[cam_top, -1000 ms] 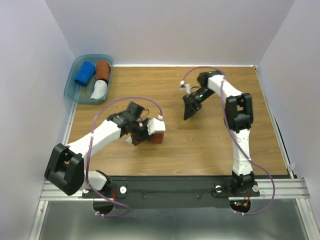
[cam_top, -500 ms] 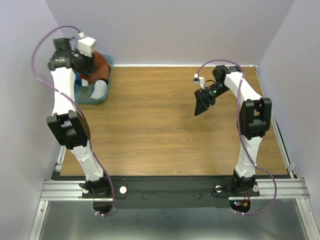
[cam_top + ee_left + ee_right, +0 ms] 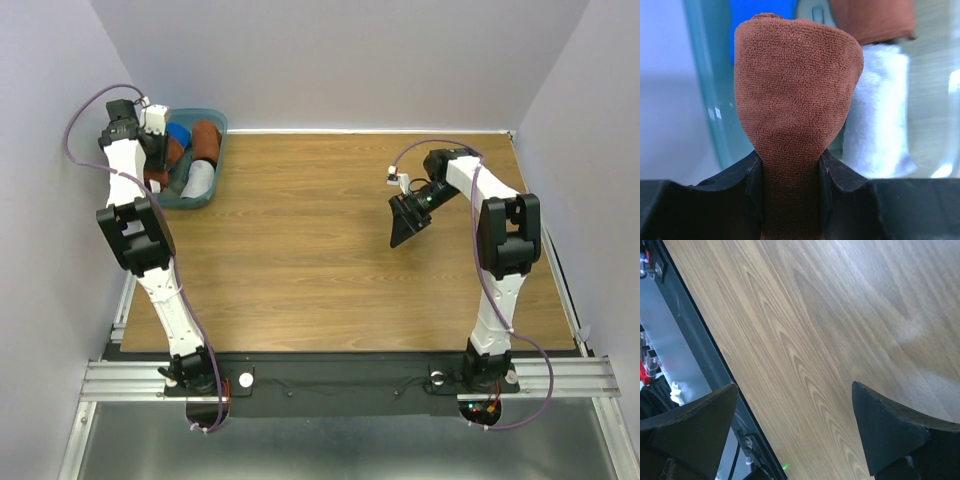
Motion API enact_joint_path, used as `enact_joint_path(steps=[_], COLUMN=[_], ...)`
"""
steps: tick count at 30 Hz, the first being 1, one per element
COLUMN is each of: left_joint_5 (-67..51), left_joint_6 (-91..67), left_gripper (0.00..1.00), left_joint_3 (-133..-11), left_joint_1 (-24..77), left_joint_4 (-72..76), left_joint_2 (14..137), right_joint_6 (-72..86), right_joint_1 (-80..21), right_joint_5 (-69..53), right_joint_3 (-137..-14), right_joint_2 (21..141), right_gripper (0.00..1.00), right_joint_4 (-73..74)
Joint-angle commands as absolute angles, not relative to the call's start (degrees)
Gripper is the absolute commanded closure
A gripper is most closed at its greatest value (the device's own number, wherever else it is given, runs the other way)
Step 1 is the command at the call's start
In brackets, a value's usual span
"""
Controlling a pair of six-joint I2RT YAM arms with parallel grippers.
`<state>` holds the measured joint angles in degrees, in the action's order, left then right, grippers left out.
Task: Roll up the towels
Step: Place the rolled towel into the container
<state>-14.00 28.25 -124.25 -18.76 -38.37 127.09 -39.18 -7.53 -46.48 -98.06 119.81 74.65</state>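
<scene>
A rolled rust-brown towel [image 3: 797, 95] stands pinched at its base, over the tub's near-left rim. Another brown roll [image 3: 205, 140] and a pale grey one [image 3: 880, 110] lie inside.

White arm links [image 3: 165, 295], black joints, purple cables looping along; black wedge jaws on both.

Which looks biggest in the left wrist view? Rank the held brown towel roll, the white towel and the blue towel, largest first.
1. Brown towel roll, clamped in the left gripper; nearest the camera, so its size is exaggerated.
2. White towel, in the tub.
3. Blue towel; mostly hidden, so true size is unsure.
</scene>
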Motion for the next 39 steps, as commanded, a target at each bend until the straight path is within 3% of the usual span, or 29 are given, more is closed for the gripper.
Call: enact_joint_path(steps=[1,14,33,39], left_joint_5=[-10.5,1.3,2.7,0.9], left_joint_6=[25.8,22.8,19.3,17.1], left_gripper=[1.00,1.00,1.00,1.00], left_joint_3=[-123.8,-125.2,-131.7,-126.0], left_joint_1=[-19.3,-19.3,-18.5,-18.3], left_joint_4=[-35.2,-38.7,-38.8,-34.6], left_joint_2=[127.4,131.0,140.1,139.7], right_joint_6=[-40.1,-40.2,-39.6,-39.4], right_joint_1=[-7.2,-7.2,-7.1,-7.2], right_joint_5=[-46.5,-46.7,-46.6,-45.4], right_joint_3=[-96.1,-93.5,-93.1,-93.2], right_joint_2=[116.0,115.9,117.2,117.2], right_gripper=[0.00,0.00,0.00,0.00], right_joint_4=[72.2,70.3,69.7,69.7])
